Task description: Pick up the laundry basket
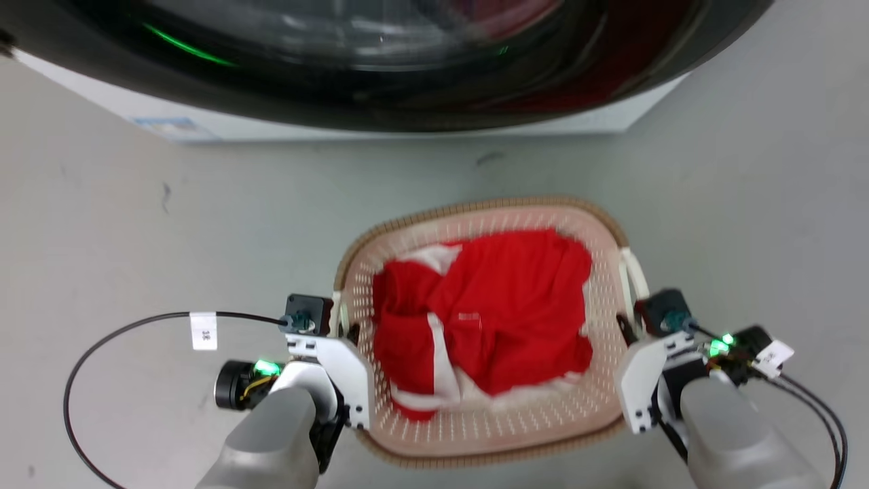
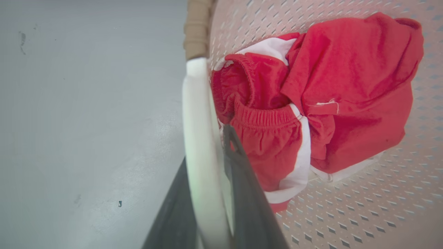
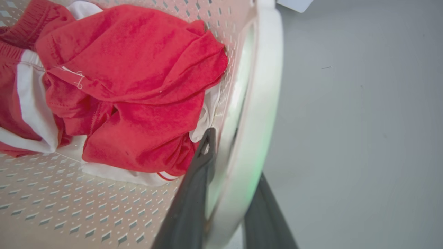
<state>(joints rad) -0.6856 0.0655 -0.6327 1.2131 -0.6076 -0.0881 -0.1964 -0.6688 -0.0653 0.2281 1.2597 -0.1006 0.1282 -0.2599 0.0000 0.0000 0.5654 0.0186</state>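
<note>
A white-bodied washing machine with a dark, round glass door runs along the far edge of the pale grey floor. In front of it, about midway across and close to the robot, is the cream-white perforated plastic laundry basket with a brown woven-look rim. A crumpled heap of red clothes with white stripes covers most of its bottom.

The left gripper is at the basket's left side and the right gripper is at its right side. In the left wrist view, the left gripper straddles the white loop handle. One dark finger is inside the basket next to the clothes and the other is outside, and both press against the plastic. The right gripper takes the opposite white handle the same way, pinched between its two fingers. A thin black cable with a white tag loops over the floor to the left.

The reach and the grasp look done, with both handles clamped. The lift itself looks under way, since both grippers are moving with the basket, though the pictures cannot confirm clearance underneath. The remaining step is to finish an even raise with both arms, so the load stays level.
</note>
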